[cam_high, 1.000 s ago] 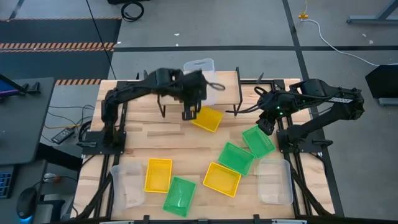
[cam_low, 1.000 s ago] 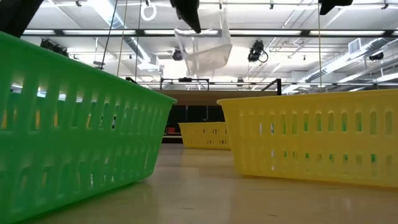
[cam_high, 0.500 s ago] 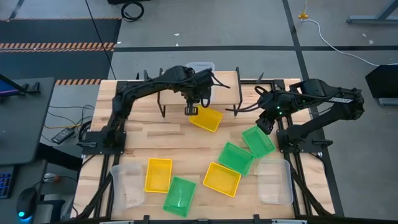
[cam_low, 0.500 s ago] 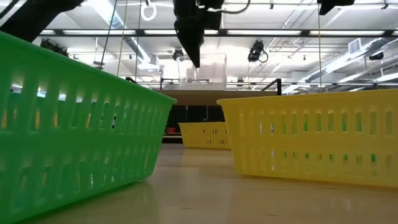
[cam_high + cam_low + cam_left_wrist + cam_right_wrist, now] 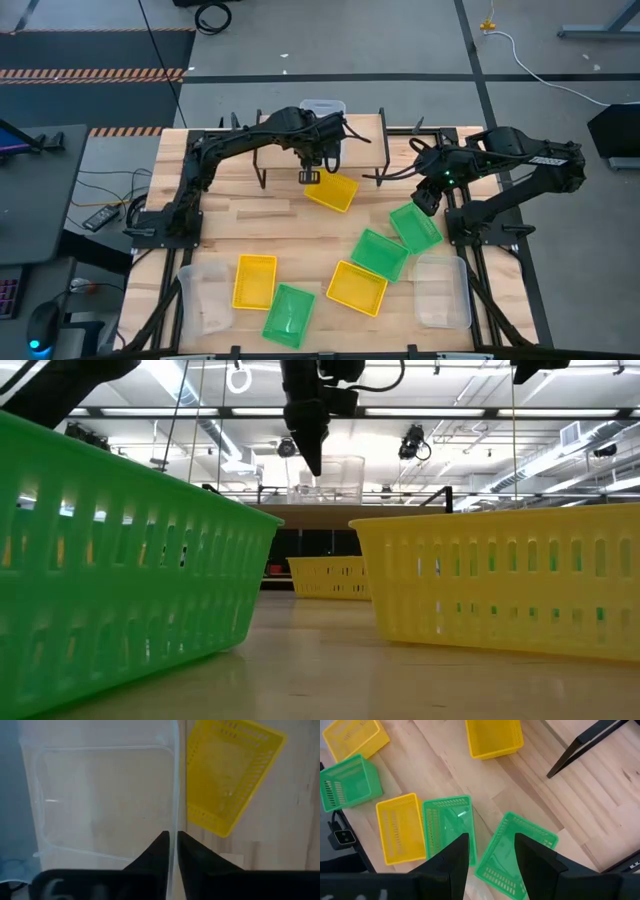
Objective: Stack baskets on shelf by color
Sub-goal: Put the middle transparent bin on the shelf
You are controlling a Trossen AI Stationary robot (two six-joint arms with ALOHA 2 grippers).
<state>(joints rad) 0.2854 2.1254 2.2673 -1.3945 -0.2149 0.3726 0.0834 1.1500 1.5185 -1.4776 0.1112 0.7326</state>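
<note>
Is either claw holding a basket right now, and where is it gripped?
The left claw is letting go of the clear basket's side wall at the rim, on the shelf. The right claw is open, holding nothing.

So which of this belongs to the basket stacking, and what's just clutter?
Job: shelf; clear basket on it, being let go by left gripper; loose yellow baskets, green baskets, other clear baskets; right gripper, open.
Lying about: coiled black cable, mouse.

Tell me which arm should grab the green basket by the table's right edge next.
Right. The right gripper hangs open high above that green basket, while the left gripper is letting go of the clear basket at the shelf.
</note>
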